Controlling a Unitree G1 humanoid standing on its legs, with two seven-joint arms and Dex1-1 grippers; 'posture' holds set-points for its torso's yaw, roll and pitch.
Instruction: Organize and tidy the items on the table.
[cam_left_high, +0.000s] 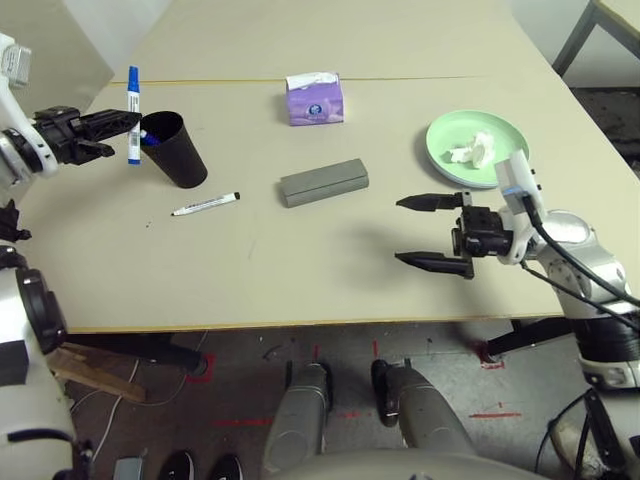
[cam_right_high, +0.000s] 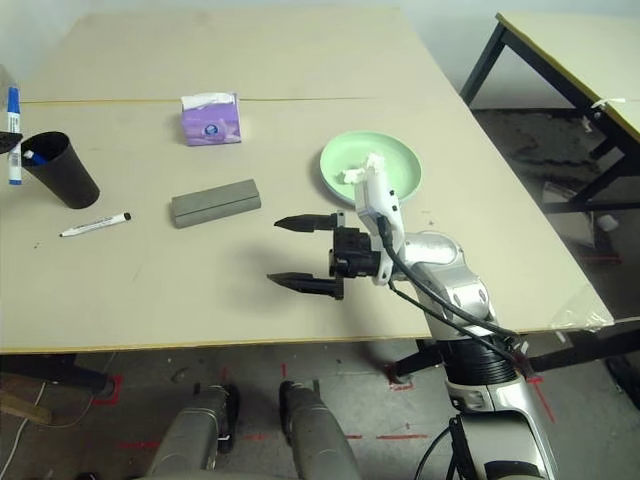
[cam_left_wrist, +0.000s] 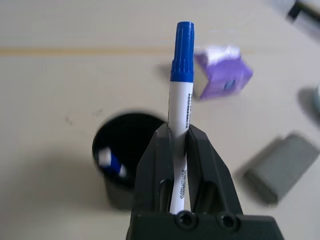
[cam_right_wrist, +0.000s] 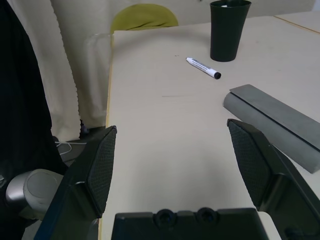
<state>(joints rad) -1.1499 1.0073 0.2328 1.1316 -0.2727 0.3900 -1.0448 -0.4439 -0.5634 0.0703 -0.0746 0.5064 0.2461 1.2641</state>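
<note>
Above table (cam_left_high: 300, 260), blue-capped marker (cam_left_wrist: 180, 100) in left claw (cam_left_high: 122, 122).

purple tissue box (cam_left_high: 315, 98) upright, second table (cam_right_high: 590, 40) beyond

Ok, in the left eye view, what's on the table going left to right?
Blue-capped marker in the left gripper → black cup → black-capped marker → grey glasses case → right gripper → green plate.
</note>
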